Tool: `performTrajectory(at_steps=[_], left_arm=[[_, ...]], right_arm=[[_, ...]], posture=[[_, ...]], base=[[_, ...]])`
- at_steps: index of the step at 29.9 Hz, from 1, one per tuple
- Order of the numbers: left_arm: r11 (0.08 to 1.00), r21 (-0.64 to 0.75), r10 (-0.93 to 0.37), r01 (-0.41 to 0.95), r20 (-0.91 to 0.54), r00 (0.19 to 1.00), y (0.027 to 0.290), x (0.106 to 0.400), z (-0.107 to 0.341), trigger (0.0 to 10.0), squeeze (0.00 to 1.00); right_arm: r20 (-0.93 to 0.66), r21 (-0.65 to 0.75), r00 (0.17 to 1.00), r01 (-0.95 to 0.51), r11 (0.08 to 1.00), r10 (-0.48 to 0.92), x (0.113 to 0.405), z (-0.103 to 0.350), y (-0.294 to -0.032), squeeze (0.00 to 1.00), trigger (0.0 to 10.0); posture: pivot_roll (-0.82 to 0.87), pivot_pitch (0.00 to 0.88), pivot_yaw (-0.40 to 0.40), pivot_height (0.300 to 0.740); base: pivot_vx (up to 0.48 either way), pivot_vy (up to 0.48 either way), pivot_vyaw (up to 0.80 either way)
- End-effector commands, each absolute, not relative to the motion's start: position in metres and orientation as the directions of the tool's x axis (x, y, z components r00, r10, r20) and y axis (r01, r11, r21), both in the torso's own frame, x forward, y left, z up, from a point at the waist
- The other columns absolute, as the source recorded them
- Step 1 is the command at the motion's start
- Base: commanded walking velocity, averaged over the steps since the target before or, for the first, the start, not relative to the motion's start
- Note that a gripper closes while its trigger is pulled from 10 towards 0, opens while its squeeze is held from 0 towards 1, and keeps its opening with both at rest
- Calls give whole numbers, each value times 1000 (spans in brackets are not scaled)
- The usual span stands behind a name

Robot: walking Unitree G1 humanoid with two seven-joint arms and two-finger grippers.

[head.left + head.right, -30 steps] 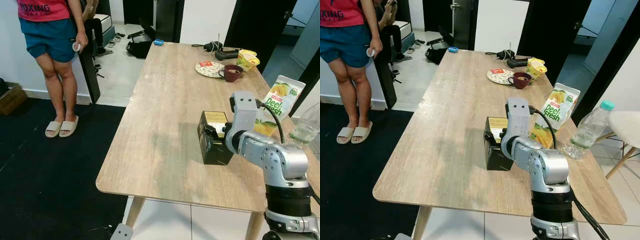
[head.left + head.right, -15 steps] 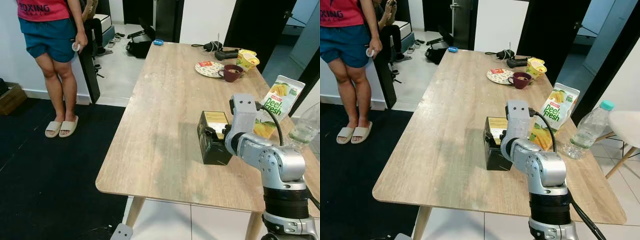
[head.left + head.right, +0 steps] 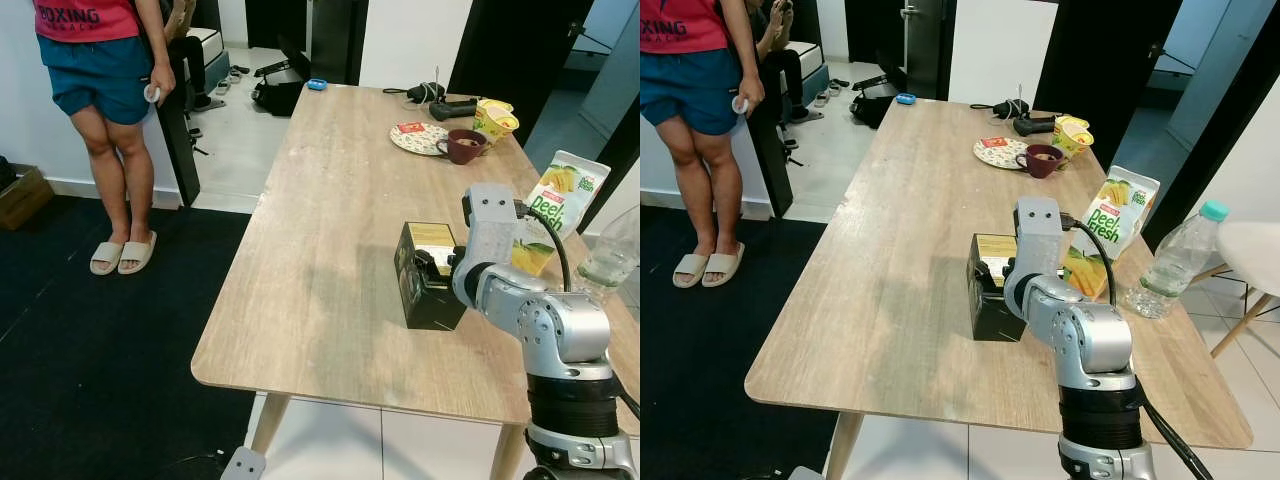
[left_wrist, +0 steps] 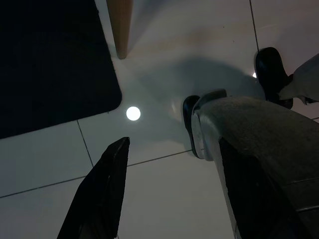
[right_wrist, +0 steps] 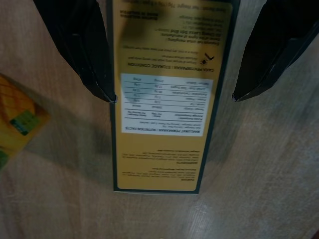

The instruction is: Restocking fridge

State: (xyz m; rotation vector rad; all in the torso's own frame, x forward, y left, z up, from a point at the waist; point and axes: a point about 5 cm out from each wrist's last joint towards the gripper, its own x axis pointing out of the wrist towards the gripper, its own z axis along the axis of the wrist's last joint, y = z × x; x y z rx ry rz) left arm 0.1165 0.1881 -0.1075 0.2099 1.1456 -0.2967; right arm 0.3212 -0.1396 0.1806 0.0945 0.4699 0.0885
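A dark box with a yellow label lies on the wooden table, near its right front. My right gripper hangs over this box, open, with one black finger at each long side of the yellow label. I cannot tell whether the fingers touch the box. A Peel Fresh juice carton stands just behind my right arm, and a clear water bottle stands at the table's right edge. My left gripper hangs idle and open above a tiled floor.
A plate, a dark red mug and a yellow cup sit at the table's far right end. A person stands on the left on a dark rug. A table leg is near my left gripper.
My right wrist has edged very slightly to the right over the box. The box, the carton and the person stay where they were.
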Motion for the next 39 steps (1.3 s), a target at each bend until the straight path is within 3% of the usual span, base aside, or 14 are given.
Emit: performTrajectory(at_steps=[1, 5, 39], left_arm=[[929, -74, -180, 362, -946, 270, 169, 88, -117, 10000, 0], [930, -76, -182, 361, -946, 270, 168, 88, -117, 10000, 0], [930, -82, -186, 358, -946, 267, 166, 86, -118, 10000, 0]], right_arm=[[-430, 84, 898, -61, 995, 91, 321, 184, -142, 35, 10000], [-433, 74, 897, -64, 995, 90, 321, 184, -141, 0, 10000], [-483, 132, 869, -43, 990, 102, 319, 171, -139, 0, 10000]], posture=[[5, 0, -147, 740], [4, 0, -147, 740], [3, 0, -149, 740]], base=[[0, 0, 0], [0, 0, 0], [0, 0, 0]])
